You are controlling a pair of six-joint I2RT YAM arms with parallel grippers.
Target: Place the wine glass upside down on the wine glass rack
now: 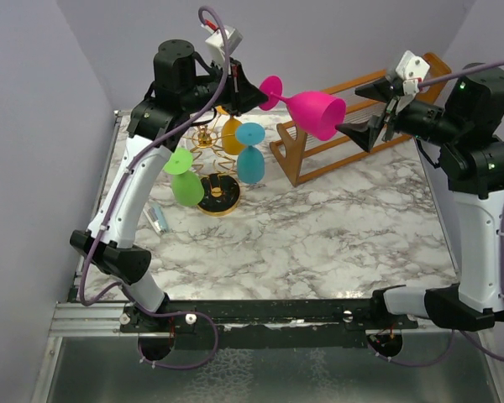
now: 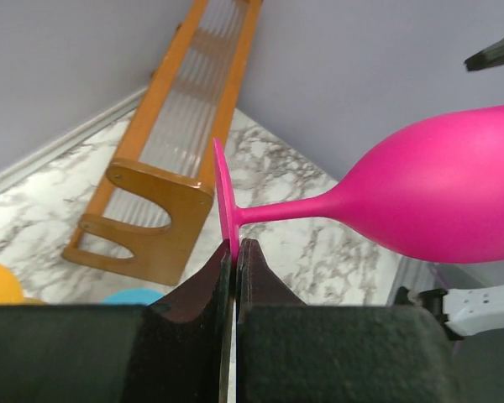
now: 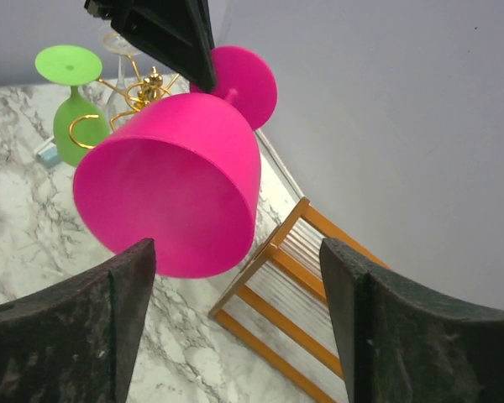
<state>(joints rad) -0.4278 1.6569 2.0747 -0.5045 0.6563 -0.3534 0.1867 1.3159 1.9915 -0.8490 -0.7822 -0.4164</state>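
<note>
A pink wine glass (image 1: 317, 113) hangs on its side in the air above the back of the table. My left gripper (image 1: 256, 94) is shut on the rim of its round foot, seen edge-on in the left wrist view (image 2: 224, 201). My right gripper (image 1: 365, 109) is open, its jaws wide apart just right of the bowl's mouth (image 3: 172, 193) and not touching it. The gold wire wine glass rack (image 1: 217, 195) stands below the left gripper on a round dark base. Green (image 1: 183, 178), blue (image 1: 251, 155) and orange (image 1: 233, 136) glasses hang on it upside down.
A large orange-brown wooden slatted rack (image 1: 319, 155) lies at the back right, under the pink glass and the right gripper. A small pale tube (image 1: 156, 218) lies on the marble table near the left edge. Grey walls close in the back and sides.
</note>
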